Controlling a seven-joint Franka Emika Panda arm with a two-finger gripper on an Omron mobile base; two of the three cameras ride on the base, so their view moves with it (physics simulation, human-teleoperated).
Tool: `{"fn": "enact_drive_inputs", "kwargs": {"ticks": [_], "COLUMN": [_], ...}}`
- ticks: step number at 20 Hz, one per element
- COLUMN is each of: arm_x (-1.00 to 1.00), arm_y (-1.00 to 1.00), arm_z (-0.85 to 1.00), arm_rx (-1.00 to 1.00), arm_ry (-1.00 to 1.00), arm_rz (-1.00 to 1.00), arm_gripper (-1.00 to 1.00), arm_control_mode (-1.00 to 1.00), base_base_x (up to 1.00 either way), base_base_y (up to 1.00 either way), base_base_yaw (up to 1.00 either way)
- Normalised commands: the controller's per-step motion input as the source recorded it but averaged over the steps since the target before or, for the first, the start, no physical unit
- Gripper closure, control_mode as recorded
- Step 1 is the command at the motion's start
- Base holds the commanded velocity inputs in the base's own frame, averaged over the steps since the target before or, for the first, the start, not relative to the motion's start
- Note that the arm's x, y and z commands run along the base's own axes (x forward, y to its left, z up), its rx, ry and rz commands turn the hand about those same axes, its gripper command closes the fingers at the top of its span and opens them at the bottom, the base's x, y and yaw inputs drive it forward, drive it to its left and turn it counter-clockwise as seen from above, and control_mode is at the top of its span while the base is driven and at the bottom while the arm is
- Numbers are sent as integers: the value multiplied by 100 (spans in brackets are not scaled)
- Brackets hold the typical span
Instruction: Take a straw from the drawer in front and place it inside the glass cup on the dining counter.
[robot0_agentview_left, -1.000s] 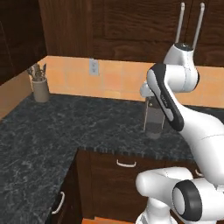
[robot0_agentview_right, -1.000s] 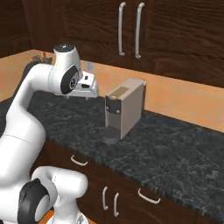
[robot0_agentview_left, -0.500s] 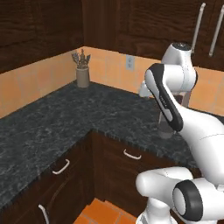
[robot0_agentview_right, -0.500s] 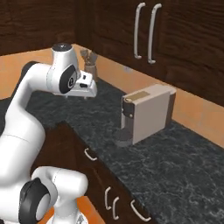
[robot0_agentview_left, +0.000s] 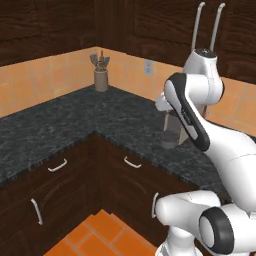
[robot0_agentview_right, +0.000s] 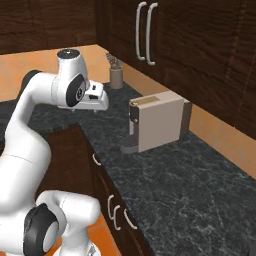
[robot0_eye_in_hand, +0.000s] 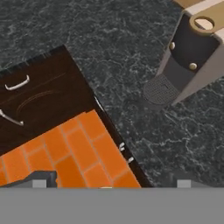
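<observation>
we see utensil holder (robot0_agentview_left: 101, 76) at back corner of black worktop (robot0_agentview_left: 60, 125), coffee machine (robot0_agentview_right: 159, 120) mid-worktop. gripper (robot0_agentview_right: 97, 97) released, empty, above front edge. straw not located yet; we judge it light, thin, slippery: pinch mid-shaft.

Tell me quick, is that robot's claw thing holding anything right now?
Gripper: jaws open wide, holding nothing, hanging over the black worktop and orange floor.

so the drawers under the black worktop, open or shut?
Shut: every handled front visible lies flush under the black worktop; none pulled out.
</observation>
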Motion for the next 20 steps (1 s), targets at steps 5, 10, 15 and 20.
{"fn": "enact_drive_inputs", "kwargs": {"ticks": [5, 10, 15, 20], "arm_x": [0, 21, 34, 56], "arm_y": [45, 92, 78, 49], "arm_z": [-15, -50, -67, -75], "arm_rx": [-20, -42, -47, -48], "arm_ry": [-19, -19, -15, -7], "arm_rz": [8, 0, 0, 0], "arm_gripper": [-100, -100, -100, -100], "arm_control_mode": [-100, -100, -100, -100], "base_base_x": [0, 0, 0, 0], "base_base_y": [0, 0, 0, 0], "base_base_yaw": [0, 0, 0, 0]}}
